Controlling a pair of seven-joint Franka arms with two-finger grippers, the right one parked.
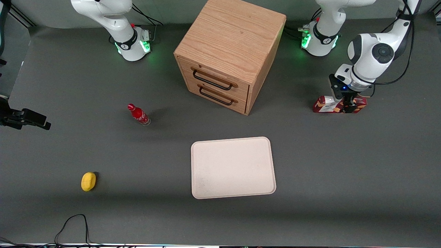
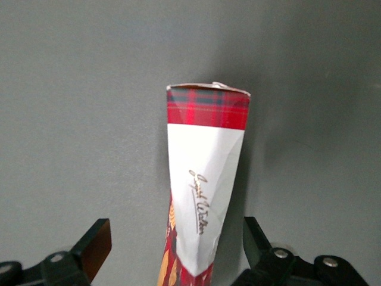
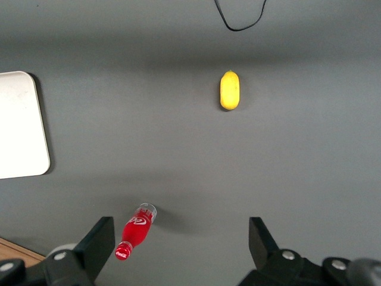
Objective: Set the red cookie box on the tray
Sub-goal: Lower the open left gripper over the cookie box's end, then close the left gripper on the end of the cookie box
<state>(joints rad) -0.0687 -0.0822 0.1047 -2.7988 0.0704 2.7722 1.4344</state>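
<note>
Red box (image 1: 339, 104) stands on edge on the surface at the working arm's end, well apart from the tray (image 1: 233, 167). I have the end effector (image 2: 175, 250) straddling it, fingers (image 2: 95, 244) apart, not yet touching. Thin carton, so I judge it light and crushable, and likely to tip. Pinch the flat faces mid-length, gently.

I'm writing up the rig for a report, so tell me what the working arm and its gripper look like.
The working arm is glossy white with rounded joints, dark grey round joint caps and black cables along it. Its base glows green. The gripper, down over the red cookie box, is black with a small blue light above; its fingers are black, angular and wedge-shaped.
</note>
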